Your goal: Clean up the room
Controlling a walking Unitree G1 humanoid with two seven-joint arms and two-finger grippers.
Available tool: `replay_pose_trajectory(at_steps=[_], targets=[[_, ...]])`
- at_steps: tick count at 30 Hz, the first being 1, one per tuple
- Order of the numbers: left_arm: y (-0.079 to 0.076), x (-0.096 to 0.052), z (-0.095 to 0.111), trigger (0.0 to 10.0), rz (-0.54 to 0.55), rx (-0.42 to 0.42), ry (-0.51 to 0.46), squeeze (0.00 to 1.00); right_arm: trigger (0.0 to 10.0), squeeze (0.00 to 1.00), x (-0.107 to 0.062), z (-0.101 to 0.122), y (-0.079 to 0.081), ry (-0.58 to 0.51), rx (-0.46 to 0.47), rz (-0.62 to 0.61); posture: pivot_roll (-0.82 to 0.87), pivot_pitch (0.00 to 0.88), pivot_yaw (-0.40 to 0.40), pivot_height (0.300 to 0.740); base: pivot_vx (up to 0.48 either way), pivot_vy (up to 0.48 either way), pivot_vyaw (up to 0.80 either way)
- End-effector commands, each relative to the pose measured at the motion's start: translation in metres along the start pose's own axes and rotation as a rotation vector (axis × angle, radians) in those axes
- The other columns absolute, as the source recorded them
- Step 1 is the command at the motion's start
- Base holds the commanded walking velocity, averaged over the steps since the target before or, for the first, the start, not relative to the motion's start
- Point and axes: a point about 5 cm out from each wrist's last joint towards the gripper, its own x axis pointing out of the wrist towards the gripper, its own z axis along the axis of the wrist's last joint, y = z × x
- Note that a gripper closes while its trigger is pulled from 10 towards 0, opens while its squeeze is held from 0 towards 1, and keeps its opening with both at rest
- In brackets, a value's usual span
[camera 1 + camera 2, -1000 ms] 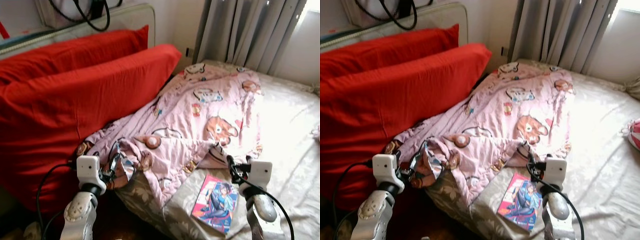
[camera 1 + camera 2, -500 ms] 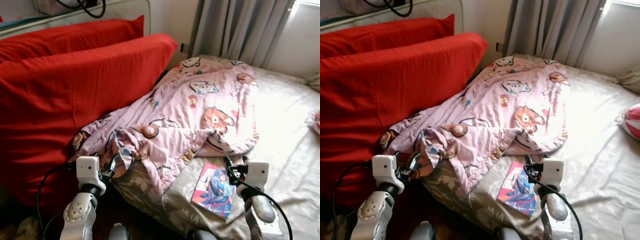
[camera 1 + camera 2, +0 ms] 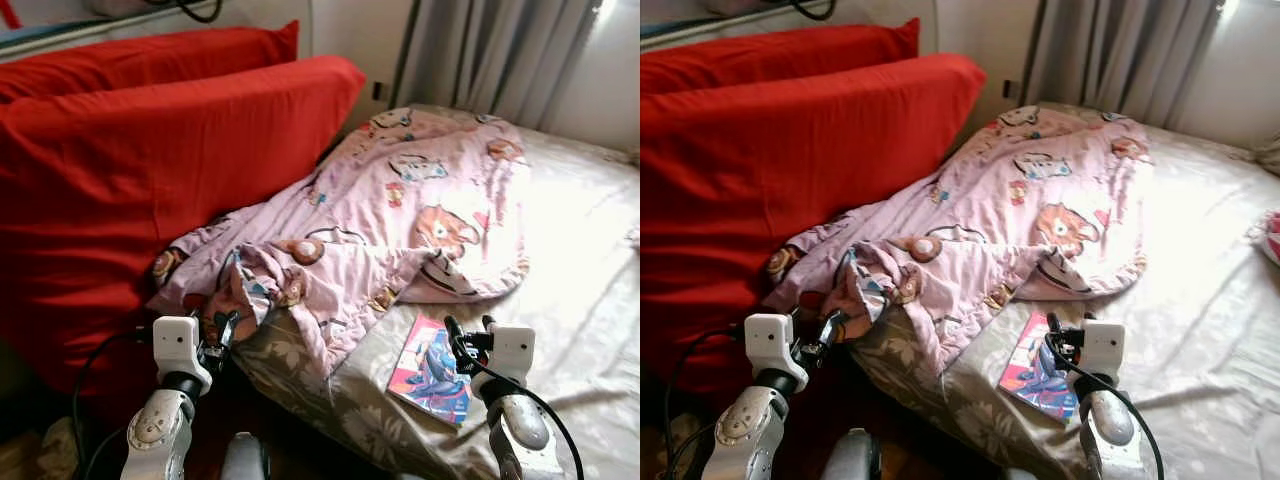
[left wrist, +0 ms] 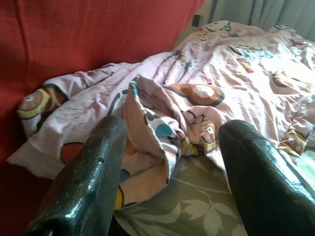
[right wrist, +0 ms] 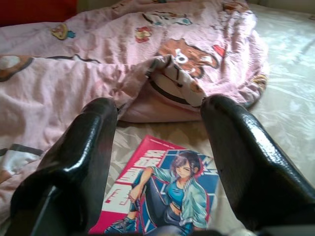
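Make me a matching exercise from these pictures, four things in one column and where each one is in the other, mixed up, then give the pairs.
Things:
1. pink blanket
2. comic book
3. red pillows
4. left gripper

Places:
A. flat on the bed sheet, just ahead of the right gripper
B. stacked against the wall beside the bed
C. spread and bunched across the bed
D. open, at the blanket's crumpled corner by the bed edge

Pairs: 1-C, 2-A, 3-B, 4-D

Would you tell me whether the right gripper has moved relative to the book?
Yes: the right gripper now sits over the book's right edge, farther from the pink blanket.
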Motion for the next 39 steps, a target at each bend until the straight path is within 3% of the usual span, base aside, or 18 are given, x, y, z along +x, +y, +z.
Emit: replay_pose_trajectory(at_steps=[1,7,39], targets=[[-0.0021,0.0016,0.0031,10.0,-0.012,0.004,-0.007,0.0,10.0,0.0,-0.0002,-0.0017,-0.0016,0.014,0.0,-0.01,0.07,0.042,-0.047,0.642,0.0,0.0,0.0],[-0.0028,0.0035,0.0037,10.0,-0.017,0.005,-0.009,0.0,10.0,0.0,0.0004,-0.0013,-0.0046,0.014,-0.012,-0.024,0.07,0.038,-0.047,0.613,0.0,0.0,0.0],[-0.0017,0.0052,0.0033,10.0,-0.021,0.021,0.0,0.0,10.0,0.0,0.0052,0.0005,0.0018,0.003,-0.003,-0.001,0.08,0.043,-0.048,0.589,0.0,0.0,0.0]])
